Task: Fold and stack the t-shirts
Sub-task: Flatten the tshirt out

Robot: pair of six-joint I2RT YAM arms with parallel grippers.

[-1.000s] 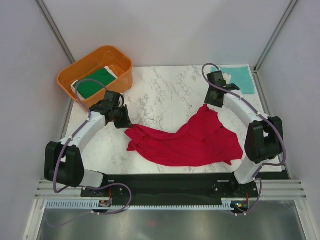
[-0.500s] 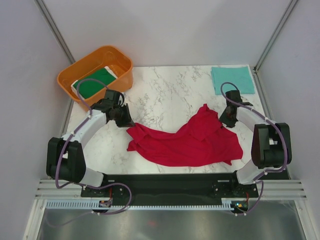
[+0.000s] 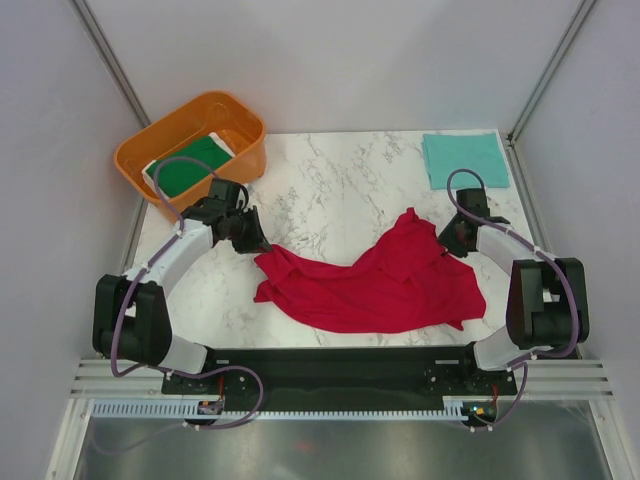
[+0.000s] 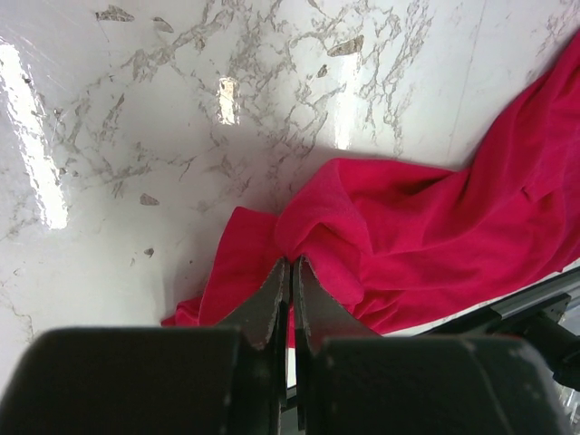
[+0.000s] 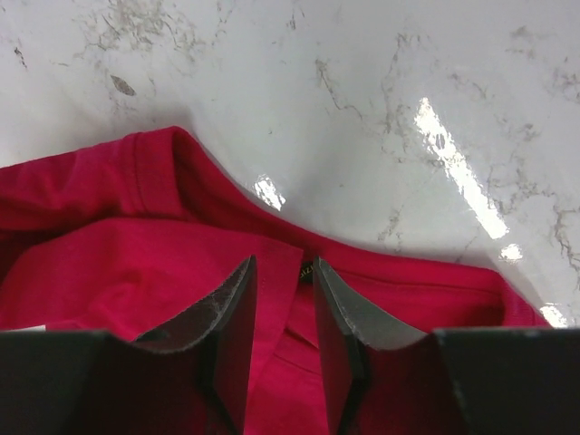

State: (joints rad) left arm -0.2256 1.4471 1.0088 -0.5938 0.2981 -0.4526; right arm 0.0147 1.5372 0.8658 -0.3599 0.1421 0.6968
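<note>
On the white marbled table (image 3: 330,190), between pale grey walls (image 3: 330,60), the left gripper (image 4: 290,261) pinched the red t-shirt (image 3: 380,285). The right gripper (image 5: 283,265) stood parted over its edge.

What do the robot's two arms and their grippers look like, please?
Both the left arm and the right arm have white curved shells with bulky black joint housings. A thin greyish-lilac cable loops along each. The left gripper and right gripper each have two dark, wedge-shaped fingers tapering to narrow tips.
</note>
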